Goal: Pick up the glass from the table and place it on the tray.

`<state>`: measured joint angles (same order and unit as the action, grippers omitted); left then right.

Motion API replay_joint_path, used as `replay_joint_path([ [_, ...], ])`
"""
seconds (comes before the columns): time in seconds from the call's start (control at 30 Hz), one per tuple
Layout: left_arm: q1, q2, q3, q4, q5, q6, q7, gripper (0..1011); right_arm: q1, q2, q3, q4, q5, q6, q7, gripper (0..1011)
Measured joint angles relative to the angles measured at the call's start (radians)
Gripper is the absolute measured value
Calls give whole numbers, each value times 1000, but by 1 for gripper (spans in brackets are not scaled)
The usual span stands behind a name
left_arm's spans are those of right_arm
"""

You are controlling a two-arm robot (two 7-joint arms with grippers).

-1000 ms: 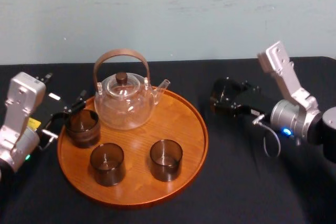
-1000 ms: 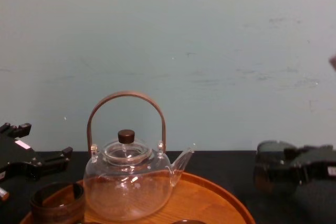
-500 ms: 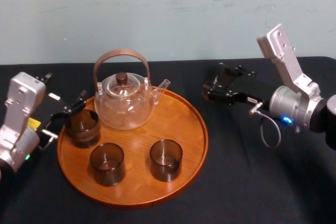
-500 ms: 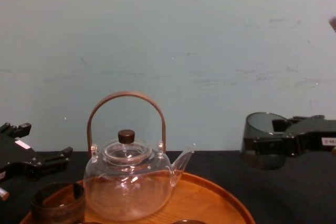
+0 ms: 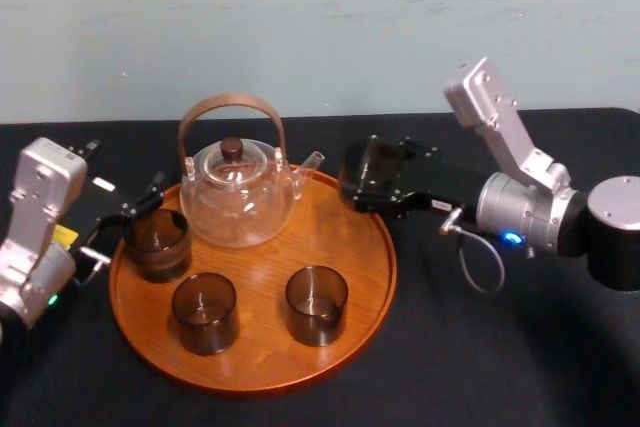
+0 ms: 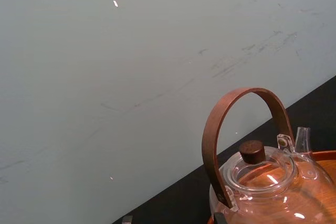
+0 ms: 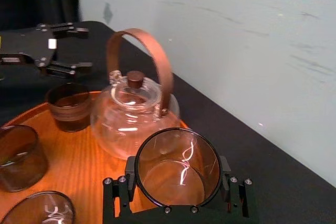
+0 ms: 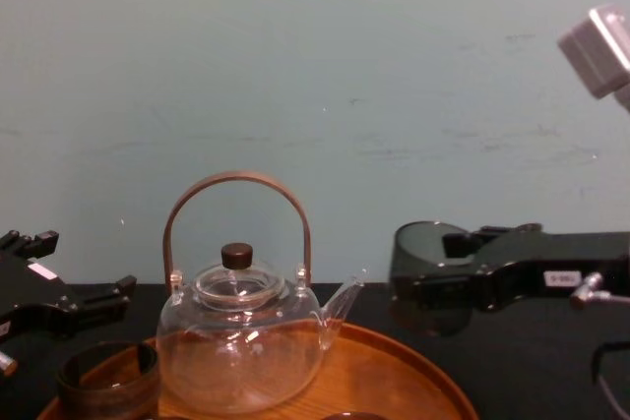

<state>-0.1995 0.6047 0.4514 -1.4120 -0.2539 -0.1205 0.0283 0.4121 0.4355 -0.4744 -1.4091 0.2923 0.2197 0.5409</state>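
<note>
My right gripper (image 5: 362, 179) is shut on a smoky glass (image 5: 360, 169) and holds it upright in the air over the back right rim of the round wooden tray (image 5: 262, 339). From the chest the glass (image 8: 425, 265) hangs right of the teapot's spout, above the tray (image 8: 394, 373). The right wrist view looks down into the glass (image 7: 177, 165), which sits between the jaws with the tray (image 7: 86, 174) beneath. My left gripper (image 5: 125, 215) is open at the tray's left edge, beside a dark glass (image 5: 158, 243) but apart from it.
A clear glass teapot (image 5: 238, 193) with a brown arched handle stands at the back of the tray. Two more dark glasses (image 5: 205, 312) (image 5: 316, 304) stand on the tray's front half. Black cloth covers the table, and a pale wall rises behind it.
My right gripper has lifted the glass off the table and carried it left, from right of the tray to over the tray's back right rim. The left arm has not moved.
</note>
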Motion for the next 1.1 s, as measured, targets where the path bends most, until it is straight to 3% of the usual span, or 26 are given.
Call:
replay_joint_path([
  [0.5,0,0,0,0,0,0,0,1001,40,-19,-80,89,-4,-59,49,908],
  [1.1,0,0,0,0,0,0,0,1002,60,-38,-104,164,-28,-74,43,908],
])
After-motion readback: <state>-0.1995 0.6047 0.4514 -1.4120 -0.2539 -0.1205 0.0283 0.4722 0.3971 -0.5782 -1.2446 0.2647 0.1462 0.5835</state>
